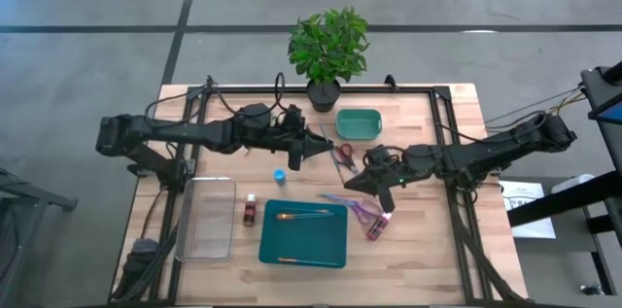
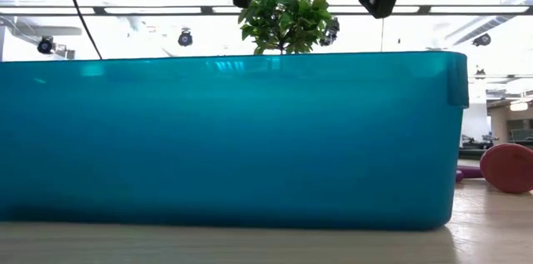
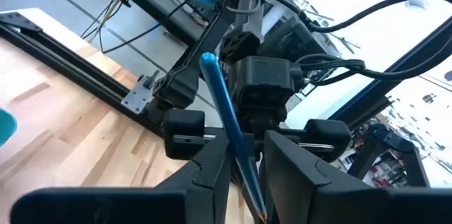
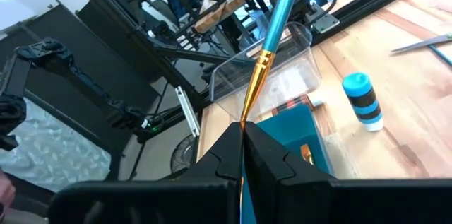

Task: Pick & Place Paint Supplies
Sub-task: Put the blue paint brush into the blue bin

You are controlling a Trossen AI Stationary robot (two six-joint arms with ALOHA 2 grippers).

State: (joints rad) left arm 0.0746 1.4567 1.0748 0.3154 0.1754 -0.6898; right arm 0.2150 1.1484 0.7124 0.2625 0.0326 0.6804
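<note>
While both arms hover mid-table, left gripper [image 3: 244,171] closing on a blue-handled brush [image 3: 227,121], right gripper [image 4: 244,143] clenched on the same blue brush [image 4: 272,30], teal tray [image 1: 330,245] holding blue-handled brushes [image 1: 301,215], blue bottle [image 1: 279,178] and dark red bottle [image 1: 250,212] on the wooden table [image 1: 428,250].

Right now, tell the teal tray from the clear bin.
The teal tray is opaque; the clear bin is see-through. The teal tray is wider, the clear bin narrower. The teal tray holds brushes; none show in the clear bin. Both are rectangular.
</note>
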